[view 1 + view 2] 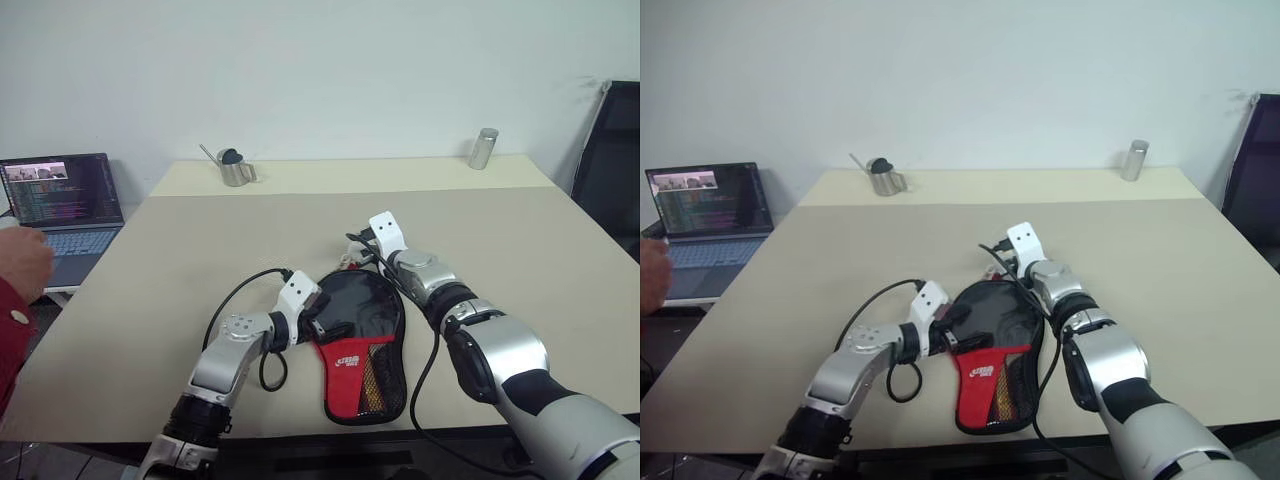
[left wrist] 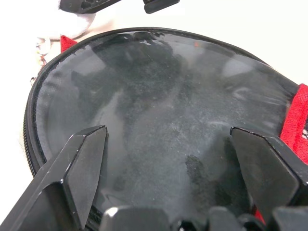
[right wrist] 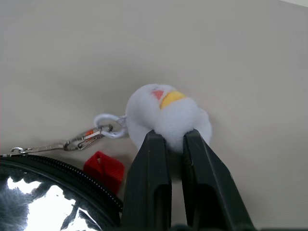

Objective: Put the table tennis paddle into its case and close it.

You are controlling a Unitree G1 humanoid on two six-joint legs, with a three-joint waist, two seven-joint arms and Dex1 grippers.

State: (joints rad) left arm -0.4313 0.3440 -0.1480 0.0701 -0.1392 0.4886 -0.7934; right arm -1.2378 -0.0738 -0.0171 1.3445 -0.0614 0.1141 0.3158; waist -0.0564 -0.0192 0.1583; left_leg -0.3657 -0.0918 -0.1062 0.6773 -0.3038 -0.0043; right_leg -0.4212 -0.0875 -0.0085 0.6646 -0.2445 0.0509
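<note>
Your right arm reaches forward over the counter, and its pincer is clenched on a small white fluffy charm, which hangs by a ring and a metal clasp from the zipper at the far, round end of the case. Your left arm is bent low at the near edge, and its pincer is released, with both fingers spread wide just above the shiny black panel of the case. The case lies flat near the front edge of the counter, between your two arms, with the red part toward you. I cannot tell where the table tennis paddle is. The counter is wide and bare around the case; a metal cup and a metal can stand far away at the back edge.
</note>
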